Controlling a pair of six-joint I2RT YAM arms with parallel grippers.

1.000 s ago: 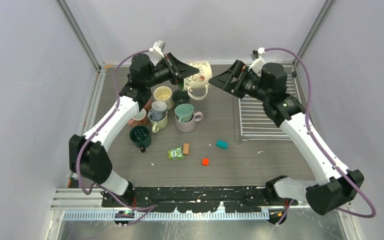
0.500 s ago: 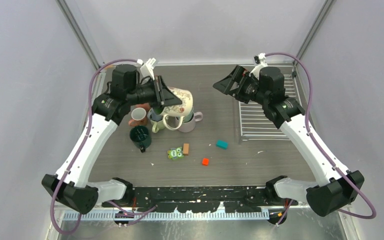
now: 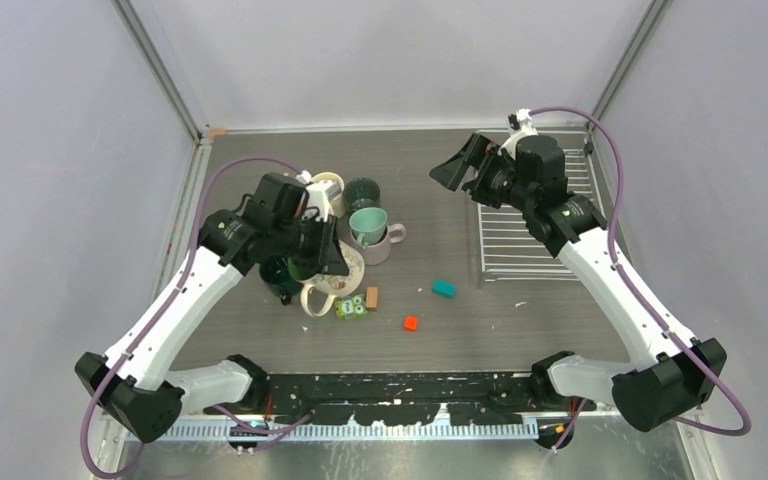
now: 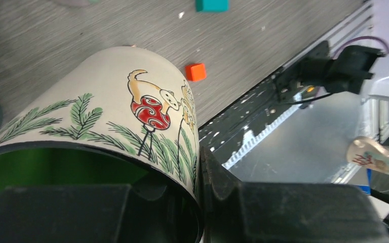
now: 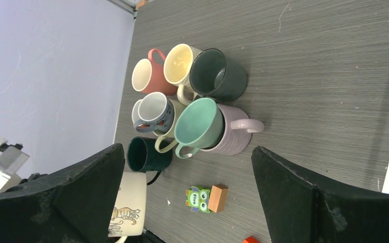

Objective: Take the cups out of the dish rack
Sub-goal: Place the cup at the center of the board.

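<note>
My left gripper is shut on the rim of a cream cup painted with cats and pine twigs, green inside. One finger is inside the rim and the other finger is outside. The cup hangs tilted, well above the table near the dark teal cup. On the table stand a cream cup, a dark cup and a light teal cup nested in a mauve one. The dish rack holds no cups. My right gripper is open and holds nothing, left of the rack.
Small toy blocks lie on the table in front of the cups: a green owl block with a wooden block, a teal block and a red block. A pink cup and a blue-grey cup stand in the cluster.
My left arm has carried the painted cup from the back of the table, over the cluster, down to the near side by the dark teal cup. The right gripper has barely moved.
</note>
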